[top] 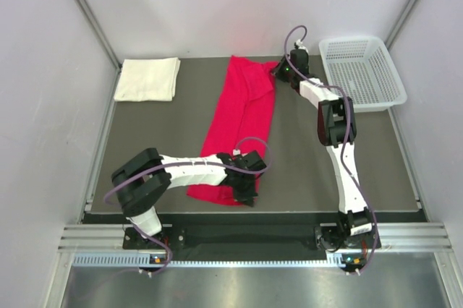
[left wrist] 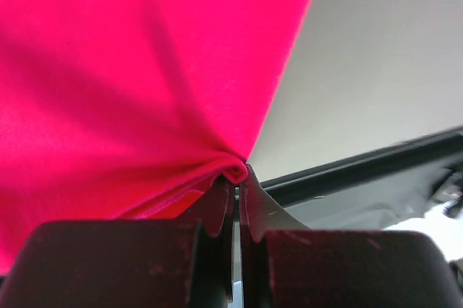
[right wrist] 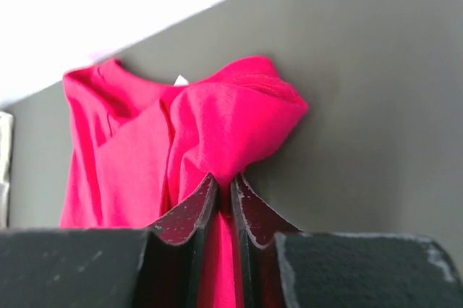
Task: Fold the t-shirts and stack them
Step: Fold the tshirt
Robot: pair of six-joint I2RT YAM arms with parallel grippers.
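Nearest, the left gripper is clenched on the near right corner of the red shirt, a small fold of hem pinched between its jaws. The shirt lies on the table as a long narrow strip running from near to far down the middle, its sides apparently already folded in. At its far right corner the right gripper grasps a bunched lump of red cloth beside the collar. Further left, in the far left corner, the white shirt sits as a neat folded square, so that one looks done. What seems left is to fold the red strip across its length and stack the two shirts. A white mesh basket stands at the far right, touching neither shirt. The table top is matt dark grey, with a metal rail along its near edge and plain white walls closing it in.
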